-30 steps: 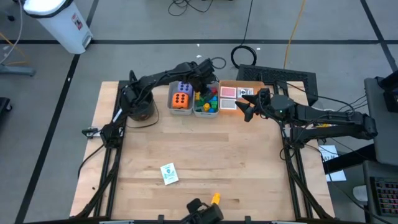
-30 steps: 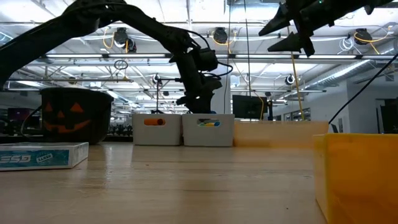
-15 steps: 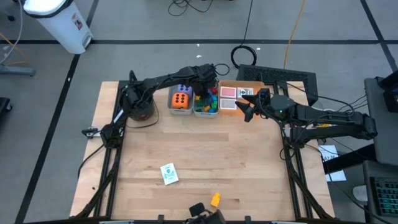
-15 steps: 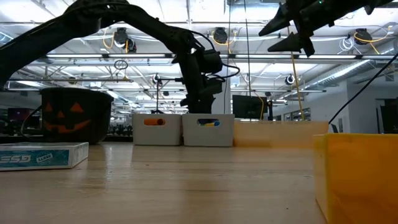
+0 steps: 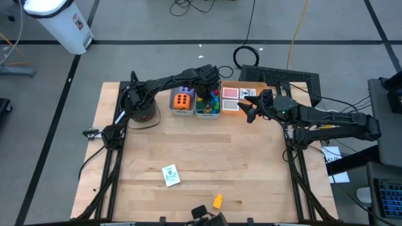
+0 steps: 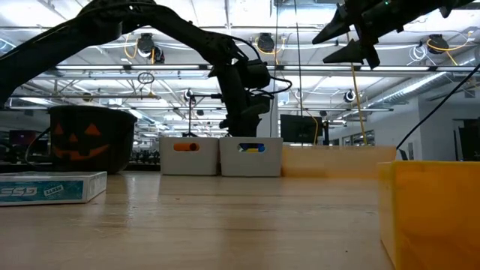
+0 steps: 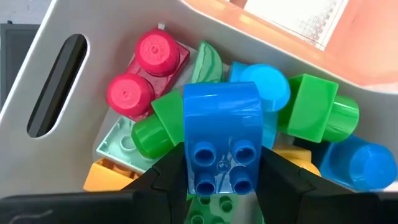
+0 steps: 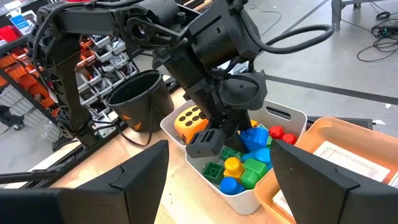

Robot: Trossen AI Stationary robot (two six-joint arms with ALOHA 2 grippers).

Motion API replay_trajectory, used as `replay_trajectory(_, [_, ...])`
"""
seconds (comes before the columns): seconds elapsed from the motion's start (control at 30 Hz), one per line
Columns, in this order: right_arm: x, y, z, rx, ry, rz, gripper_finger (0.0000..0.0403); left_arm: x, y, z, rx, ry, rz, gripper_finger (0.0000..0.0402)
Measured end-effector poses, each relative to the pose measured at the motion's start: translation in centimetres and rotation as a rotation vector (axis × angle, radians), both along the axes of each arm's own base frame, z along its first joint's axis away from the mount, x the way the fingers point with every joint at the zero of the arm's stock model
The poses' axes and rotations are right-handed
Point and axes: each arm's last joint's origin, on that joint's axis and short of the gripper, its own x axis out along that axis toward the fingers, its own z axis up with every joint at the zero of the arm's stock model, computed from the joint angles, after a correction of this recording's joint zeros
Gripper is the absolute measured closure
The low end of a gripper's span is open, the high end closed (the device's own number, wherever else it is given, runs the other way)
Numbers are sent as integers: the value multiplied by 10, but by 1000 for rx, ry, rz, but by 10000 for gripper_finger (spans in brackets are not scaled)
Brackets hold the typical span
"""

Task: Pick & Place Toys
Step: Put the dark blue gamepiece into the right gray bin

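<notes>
1. We take the grey bin of bricks (image 5: 208,105) as our landmark; it stands at the far edge of the desk (image 5: 201,163), touching a second grey bin (image 5: 182,107) on one side and close beside the flat orange tray (image 5: 233,85) on the other.
2. Our left gripper (image 7: 221,169) hangs directly over the brick bin, its fingers (image 7: 168,177) closed on a blue brick (image 7: 221,146) held just above the pile.
3. Below that brick, inside the bin, we see a red brick (image 7: 146,68), green bricks (image 7: 314,112), other blue bricks (image 7: 357,162) and a yellow brick (image 7: 109,177) heaped together.
4. The neighbouring bin holds the orange die (image 5: 183,100); a purple edge shows behind it, mostly covered by the arm.
5. Picture cards (image 5: 230,93) lie in the orange tray beside the brick bin.
6. Our right gripper (image 5: 249,108) hovers in the air over the tray's near edge, just beside the brick bin, its fingers (image 8: 140,180) spread wide and holding nothing.
7. Well away from the brick bin, near the desk's front edge, lie one small flat box and one yellow brick (image 5: 217,201).
8. A black pumpkin-face bucket (image 5: 142,110) stands on the far side of the dice bin from the brick bin.
</notes>
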Motion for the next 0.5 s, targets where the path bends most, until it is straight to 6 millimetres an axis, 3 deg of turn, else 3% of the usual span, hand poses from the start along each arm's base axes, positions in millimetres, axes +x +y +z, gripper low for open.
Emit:
replay_trajectory(0.17, [0, 0, 0, 1, 0, 1, 133, 1, 0, 0, 4, -7, -1, 234])
replay_trajectory(0.5, [0, 0, 0, 1, 0, 2, 133, 0, 2, 5, 27, 6, 31, 118])
